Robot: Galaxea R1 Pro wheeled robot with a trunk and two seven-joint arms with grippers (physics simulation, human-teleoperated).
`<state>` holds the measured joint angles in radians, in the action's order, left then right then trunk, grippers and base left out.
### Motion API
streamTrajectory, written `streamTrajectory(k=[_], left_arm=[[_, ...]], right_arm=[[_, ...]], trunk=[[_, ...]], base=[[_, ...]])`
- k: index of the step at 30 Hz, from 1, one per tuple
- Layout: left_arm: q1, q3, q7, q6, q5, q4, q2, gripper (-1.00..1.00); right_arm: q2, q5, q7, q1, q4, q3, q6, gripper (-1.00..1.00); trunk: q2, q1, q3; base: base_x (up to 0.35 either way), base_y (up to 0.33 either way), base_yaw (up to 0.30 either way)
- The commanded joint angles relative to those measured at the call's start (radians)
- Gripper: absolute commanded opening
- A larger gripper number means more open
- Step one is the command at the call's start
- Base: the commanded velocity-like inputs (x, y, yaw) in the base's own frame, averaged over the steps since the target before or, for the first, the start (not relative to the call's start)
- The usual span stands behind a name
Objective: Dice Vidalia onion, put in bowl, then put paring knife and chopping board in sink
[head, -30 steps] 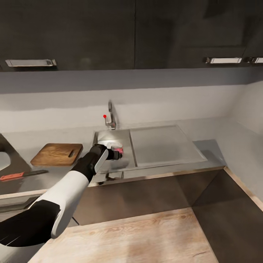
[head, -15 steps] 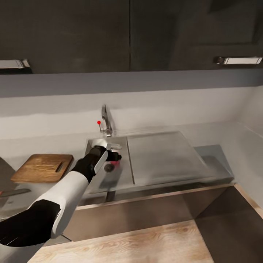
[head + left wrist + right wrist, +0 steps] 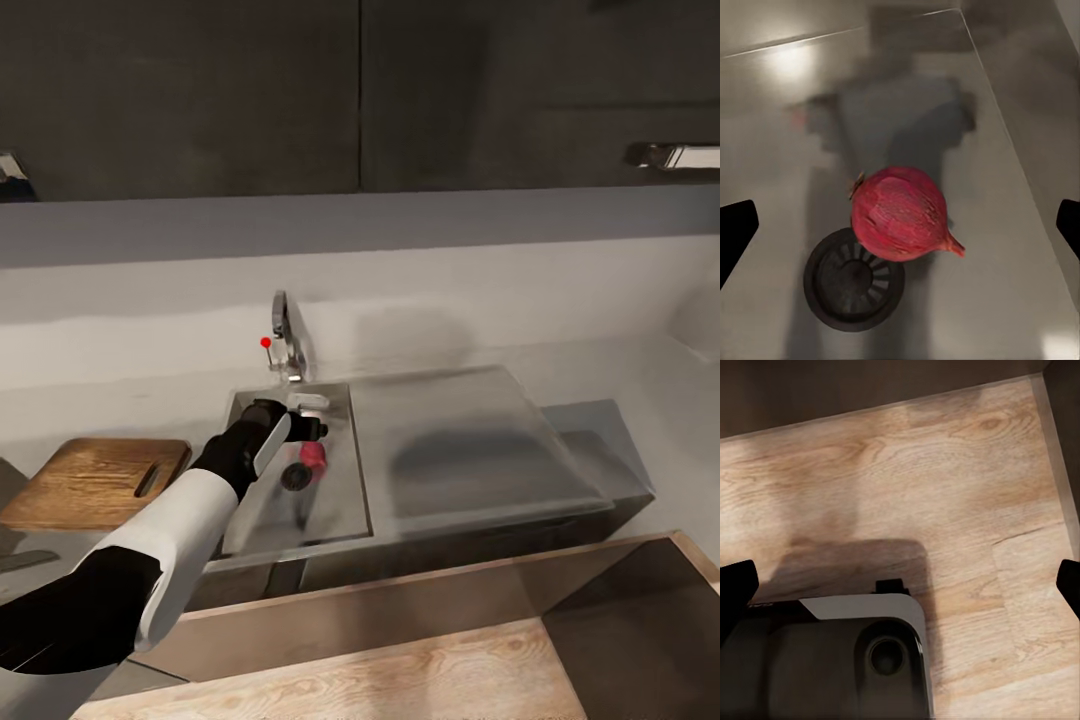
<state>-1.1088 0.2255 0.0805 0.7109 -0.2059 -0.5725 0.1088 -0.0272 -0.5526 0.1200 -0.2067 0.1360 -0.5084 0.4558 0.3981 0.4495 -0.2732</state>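
The Vidalia onion (image 3: pixel 314 456) (image 3: pixel 900 214), a red-pink bulb, lies on the floor of the sink (image 3: pixel 262 520) beside the round drain (image 3: pixel 855 279). My left gripper (image 3: pixel 318 430) (image 3: pixel 901 229) hangs open right above the onion, one fingertip (image 3: pixel 735 232) on each side and apart from it. The chopping board (image 3: pixel 95 482) lies on the countertop (image 3: pixel 120 405) left of the sink. In front of the board shows the grey blade of the paring knife (image 3: pixel 22 560). My right gripper (image 3: pixel 900 585) is open over wooden floor with nothing in it. The bowl is out of view.
The chrome tap (image 3: pixel 285 340) with its red-tipped lever stands behind the basin. A flat drainboard (image 3: pixel 470 445) lies to the right of the basin. Dark wall cabinets hang above. The robot's base (image 3: pixel 832 660) shows on the floor in the right wrist view.
The whole head view has shifted, so the camera has moved toward the sink. The onion now shows fully below my left gripper, which stays open over it.
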Motion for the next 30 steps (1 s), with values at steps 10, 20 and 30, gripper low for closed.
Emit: streamTrajectory(k=[10,20,30], left_arm=[[0.006,0.005,0.008,0.004,-0.011,0.000,-0.001,1.00],[0.009,0.006,0.008,0.004,-0.011,0.009,-0.001,1.00],[0.012,0.006,0.008,0.004,-0.012,0.015,-0.001,1.00]], right_arm=[[0.000,-0.003,0.009,0.000,0.001,-0.009,0.000,1.00],[0.000,-0.003,0.010,0.000,0.002,-0.009,-0.001,1.00],[-0.001,-0.003,0.009,0.000,0.002,-0.009,-0.030,1.00]], trunk=[[0.002,0.000,-0.018],[0.002,0.000,-0.034],[0.002,0.000,-0.051]], base=[[0.003,0.001,0.000],[0.151,0.000,0.000],[0.039,0.000,0.000]])
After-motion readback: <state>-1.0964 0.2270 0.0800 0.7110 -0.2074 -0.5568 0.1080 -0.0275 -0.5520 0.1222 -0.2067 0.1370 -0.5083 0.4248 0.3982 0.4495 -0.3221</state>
